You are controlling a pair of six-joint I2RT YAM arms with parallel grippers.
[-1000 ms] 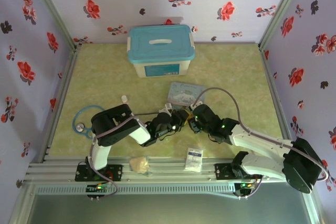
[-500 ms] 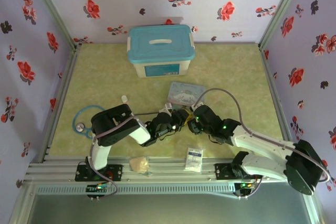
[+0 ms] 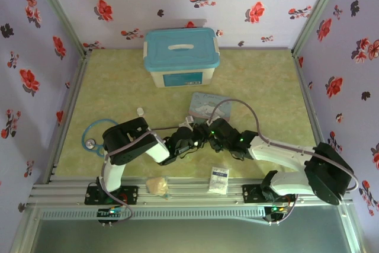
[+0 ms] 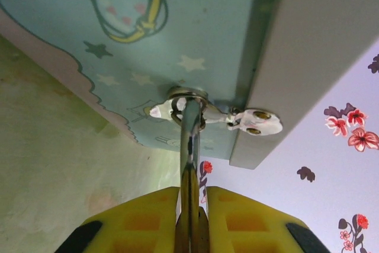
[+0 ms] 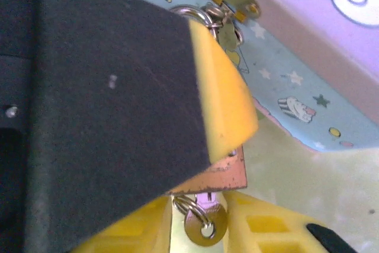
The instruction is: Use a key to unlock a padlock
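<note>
Coppery square padlock (image 5: 217, 173), ringed key (image 5: 205, 224) just below.

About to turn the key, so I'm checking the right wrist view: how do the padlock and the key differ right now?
The padlock is a flat coppery square; the key shows a small rounded brassy head. The padlock is half hidden by the left gripper clamping it; the key lies open between the right gripper's fingers. Both are small metal pieces, the key directly beneath the padlock.
</note>
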